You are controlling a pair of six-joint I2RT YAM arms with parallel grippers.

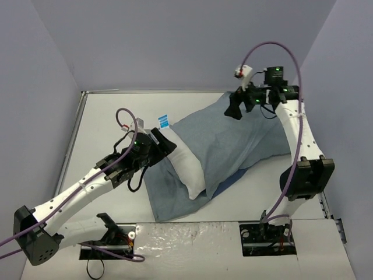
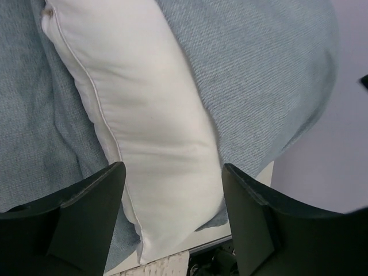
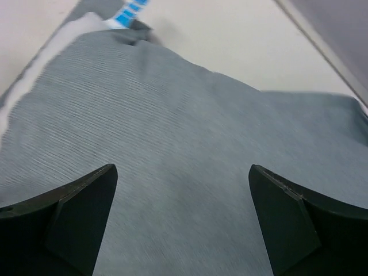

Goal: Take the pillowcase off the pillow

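The pillowcase [image 1: 230, 140] lies grey-blue face up across the table's middle, one end still over the pillow. The white pillow [image 1: 185, 163] sticks out of its open left end, with loose pillowcase fabric spread under it. My left gripper [image 1: 164, 143] is open at the pillow's far-left corner; in the left wrist view [image 2: 172, 172] its jaws straddle the pillow [image 2: 149, 115] without closing on it. My right gripper [image 1: 236, 108] is open and held above the pillowcase's far right end; in the right wrist view [image 3: 183, 172] the fabric [image 3: 184, 144] fills the space below the jaws.
A small blue-striped tag [image 1: 163, 121] sticks out from the pillow's far end. Purple walls stand close on the left, back and right. The table's near edge carries the two arm bases [image 1: 268, 236].
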